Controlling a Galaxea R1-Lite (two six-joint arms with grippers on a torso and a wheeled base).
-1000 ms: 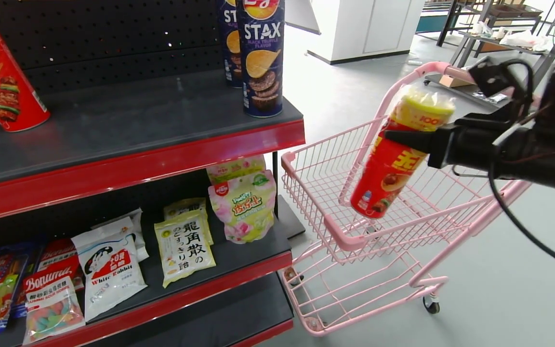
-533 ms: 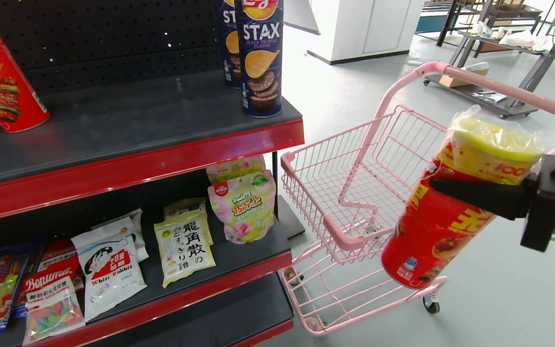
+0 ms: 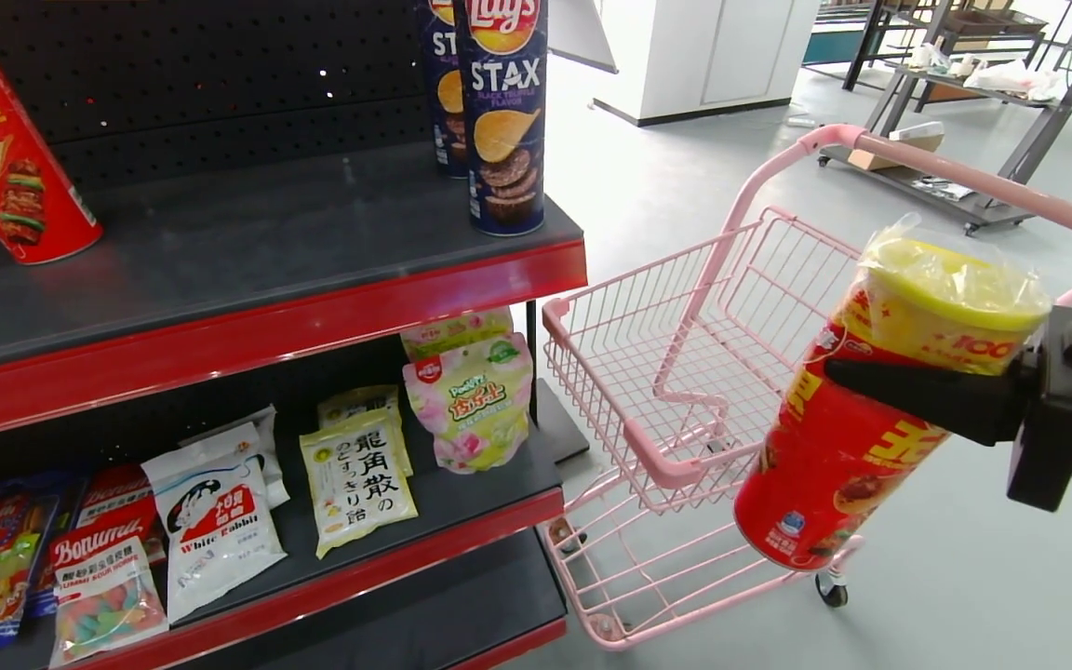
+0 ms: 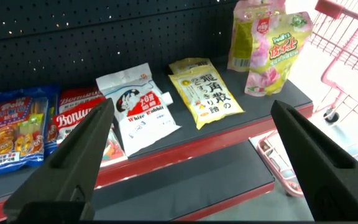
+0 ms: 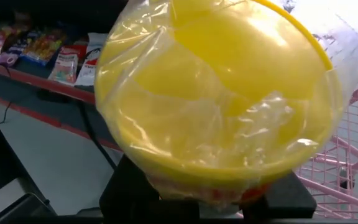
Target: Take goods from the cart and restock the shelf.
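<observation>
Grips a red can (image 3: pixel 824 465) in the right hand (image 3: pixel 880 386), with the fingers (image 3: pixel 927 400) closed across its upper body just below the yellow lid (image 5: pixel 222 106). Shows clear wrap (image 5: pixel 316 143) bunched over that lid. Holds the can tilted, lid end up and toward the robot's right, base lower and toward the left. Carries it in the air, outside the basket of the pink cart (image 3: pixel 648 447), in front of the cart's near side and above the grey floor (image 3: pixel 964 596). Places the can well apart from the shelf (image 3: pixel 266 307).

Holds the left hand (image 4: pixel 192 109) open, fingers spread wide, facing the lower board of the shelf. Frames between those fingers a white bag (image 4: pixel 138 106), a yellow bag (image 4: pixel 207 93) and a pink pouch (image 4: pixel 275 53), all on that board.

Stores on the upper board two blue cans (image 3: pixel 505 112), upright at the end nearest the cart, and another red tube (image 3: pixel 6 177) at the far left.
</observation>
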